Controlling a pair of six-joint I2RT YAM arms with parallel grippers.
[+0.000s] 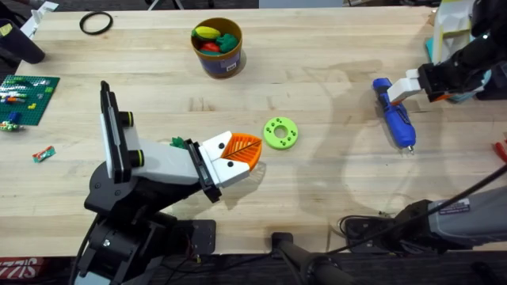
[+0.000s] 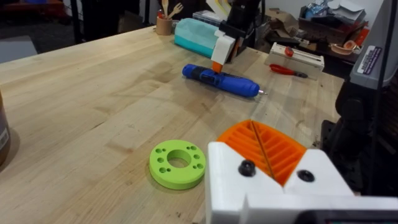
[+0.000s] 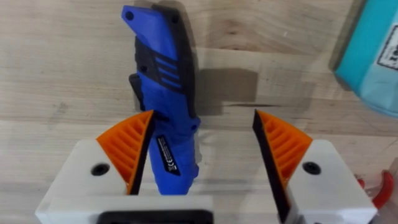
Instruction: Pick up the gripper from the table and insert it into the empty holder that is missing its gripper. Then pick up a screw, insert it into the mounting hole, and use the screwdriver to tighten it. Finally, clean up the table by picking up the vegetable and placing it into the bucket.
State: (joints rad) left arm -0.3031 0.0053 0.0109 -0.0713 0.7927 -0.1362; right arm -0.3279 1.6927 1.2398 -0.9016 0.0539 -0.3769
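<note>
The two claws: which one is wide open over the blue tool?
The right gripper, its orange pads spread around the screwdriver. The left gripper is shut, near the green ring.

Glossy blue plastic screwdriver (image 3: 163, 93) lies on matt, grainy wooden table (image 1: 317, 166).

the table (image 1: 317, 111) is a light wooden butcher-block top with plank seams running across it. near its centre lies a flat lime-green ring with holes (image 1: 280, 132). at about eleven o'clock from the ring stands the bucket (image 1: 217, 49), dark blue with a tan rim, holding colourful toy food. at three o'clock from the ring the blue screwdriver (image 1: 395, 115) lies flat on the wood. a black ring (image 1: 96, 24) lies towards ten o'clock, near the far edge. a green brick baseplate (image 1: 28, 95) sits at nine o'clock, with a small red and green piece (image 1: 43, 153) just nearer than it.
</note>
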